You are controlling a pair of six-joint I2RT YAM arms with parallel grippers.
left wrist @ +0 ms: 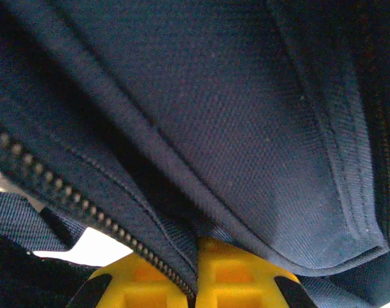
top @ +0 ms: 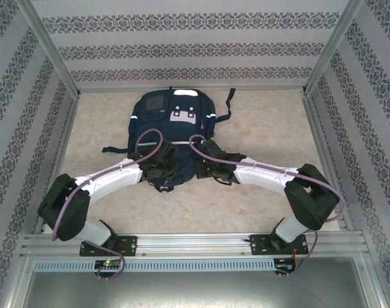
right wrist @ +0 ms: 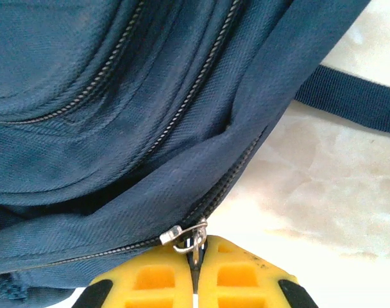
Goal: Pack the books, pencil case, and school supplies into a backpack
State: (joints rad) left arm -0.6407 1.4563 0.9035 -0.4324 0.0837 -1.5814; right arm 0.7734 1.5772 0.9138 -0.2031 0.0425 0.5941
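The backpack [top: 176,122] lies flat on the table [top: 265,128], somewhat nearer the left edge than the right and closer to the far edge than the near one. Its top, with the white patch [top: 184,95], points at the far edge, and its lower end points toward the arms. A dark strap [top: 230,102] trails from its upper right side, and another [top: 115,149] lies out to its left.

Both arms reach in over the lower end of the pack. The left arm [top: 111,183] comes from the near left corner and the right arm [top: 265,173] from the near right.

In the left wrist view the yellow fingers [left wrist: 150,279] are pressed together. A fold of navy fabric and the line of zipper teeth [left wrist: 67,192] run down into the seam between them, so the left jaws are closed on the backpack's cloth.

In the right wrist view the fingers [right wrist: 156,279] are likewise together. The metal zipper pull [right wrist: 185,236] hangs from the slider straight into the seam, so the right jaws are closed on that pull. Beyond it, a navy strap [right wrist: 355,96] crosses the pale marbled table [right wrist: 323,173].

Patterned walls [top: 28,96] enclose the table on three sides.
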